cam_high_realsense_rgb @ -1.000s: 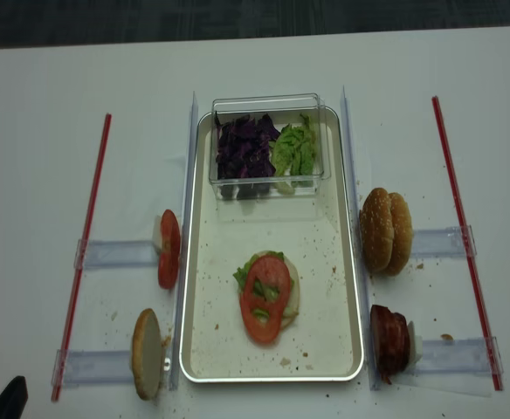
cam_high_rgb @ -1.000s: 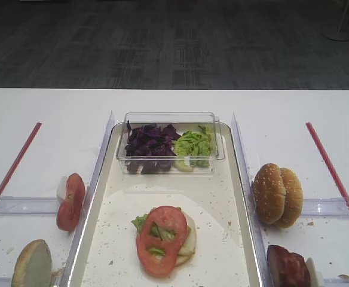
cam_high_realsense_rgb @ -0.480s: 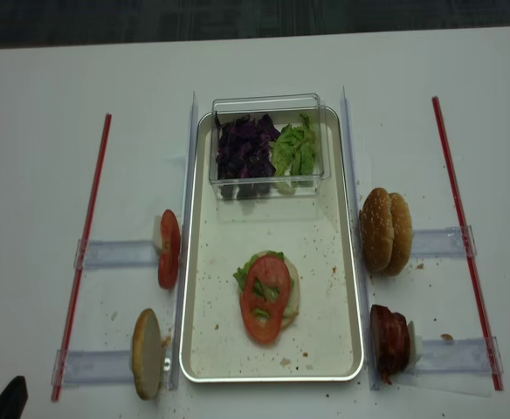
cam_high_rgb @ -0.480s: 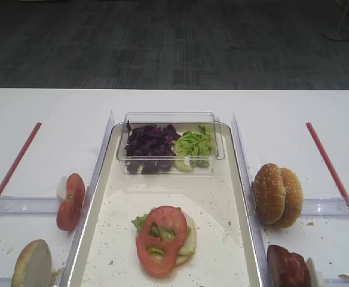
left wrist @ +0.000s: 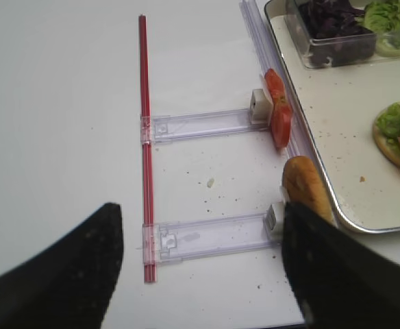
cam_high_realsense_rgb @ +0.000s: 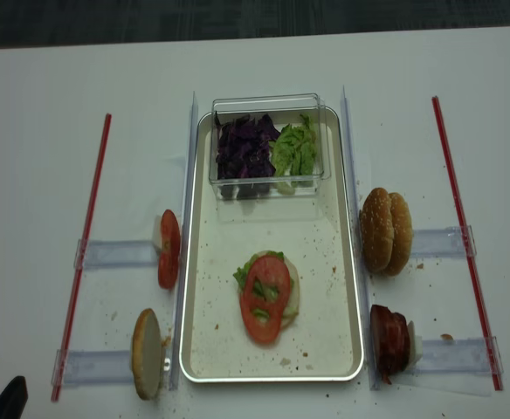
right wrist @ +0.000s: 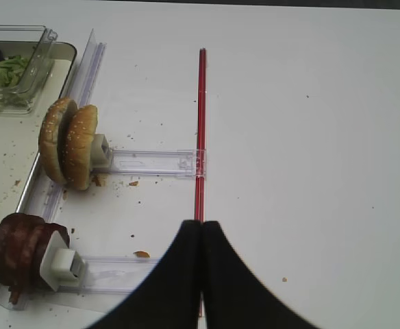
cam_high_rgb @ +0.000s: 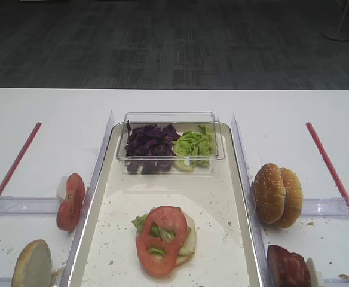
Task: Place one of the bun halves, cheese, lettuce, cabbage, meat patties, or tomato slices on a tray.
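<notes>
On the cream tray (cam_high_rgb: 219, 197) a ring-like tomato slice (cam_high_rgb: 161, 238) lies over lettuce (cam_high_rgb: 141, 222) on a bun half (cam_high_rgb: 190, 237). A clear box at the tray's far end holds purple cabbage (cam_high_rgb: 149, 143) and more lettuce (cam_high_rgb: 193, 145). Two bun halves (cam_high_rgb: 277, 194) and a meat patty (cam_high_rgb: 288, 268) stand on edge right of the tray. Left of it stand tomato slices (cam_high_rgb: 70, 202) and another bun half (cam_high_rgb: 32, 264). No cheese is in view. My left gripper (left wrist: 201, 209) hovers open over the near-left holder. My right gripper (right wrist: 201, 223) is shut and empty over the red strip.
Clear plastic holders (cam_high_realsense_rgb: 115, 254) and rails flank the tray on both sides. Red strips (cam_high_realsense_rgb: 85, 249) (cam_high_realsense_rgb: 463, 236) run along the outer left and right of the white table. Crumbs speckle the tray and the table.
</notes>
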### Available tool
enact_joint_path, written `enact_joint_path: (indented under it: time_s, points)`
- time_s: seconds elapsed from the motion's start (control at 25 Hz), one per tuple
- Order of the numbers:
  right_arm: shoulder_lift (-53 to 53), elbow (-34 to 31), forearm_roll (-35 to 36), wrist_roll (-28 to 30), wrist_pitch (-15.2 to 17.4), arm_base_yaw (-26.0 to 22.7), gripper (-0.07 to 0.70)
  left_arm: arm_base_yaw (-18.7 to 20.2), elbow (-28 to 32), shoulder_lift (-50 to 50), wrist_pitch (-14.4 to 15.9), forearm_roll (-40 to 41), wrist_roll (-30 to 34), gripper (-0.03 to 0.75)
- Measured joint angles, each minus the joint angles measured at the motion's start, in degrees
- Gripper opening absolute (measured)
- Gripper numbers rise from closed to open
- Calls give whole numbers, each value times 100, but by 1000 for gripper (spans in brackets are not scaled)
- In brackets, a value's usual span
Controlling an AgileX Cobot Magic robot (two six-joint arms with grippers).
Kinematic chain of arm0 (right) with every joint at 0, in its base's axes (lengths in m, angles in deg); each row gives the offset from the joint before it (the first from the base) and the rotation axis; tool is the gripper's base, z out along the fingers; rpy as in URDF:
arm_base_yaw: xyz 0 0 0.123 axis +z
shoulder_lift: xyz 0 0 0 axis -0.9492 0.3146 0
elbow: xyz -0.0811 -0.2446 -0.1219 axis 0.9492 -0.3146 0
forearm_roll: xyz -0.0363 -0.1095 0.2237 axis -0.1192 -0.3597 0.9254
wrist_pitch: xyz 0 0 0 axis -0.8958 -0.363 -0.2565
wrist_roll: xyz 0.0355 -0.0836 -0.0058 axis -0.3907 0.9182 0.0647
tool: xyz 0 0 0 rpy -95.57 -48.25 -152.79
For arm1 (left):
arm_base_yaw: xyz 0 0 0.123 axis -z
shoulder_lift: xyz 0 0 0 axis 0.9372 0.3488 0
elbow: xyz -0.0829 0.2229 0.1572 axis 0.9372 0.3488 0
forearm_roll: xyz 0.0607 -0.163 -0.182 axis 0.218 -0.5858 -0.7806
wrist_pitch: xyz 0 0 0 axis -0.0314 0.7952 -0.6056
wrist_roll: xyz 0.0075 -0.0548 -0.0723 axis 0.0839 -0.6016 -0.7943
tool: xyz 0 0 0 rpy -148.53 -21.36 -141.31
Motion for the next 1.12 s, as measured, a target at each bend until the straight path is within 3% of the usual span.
enact_joint_path:
  time_s: [1.12]
  points:
    - [0,0,0,0,0,0,36,0,0,0,0,0,0,454]
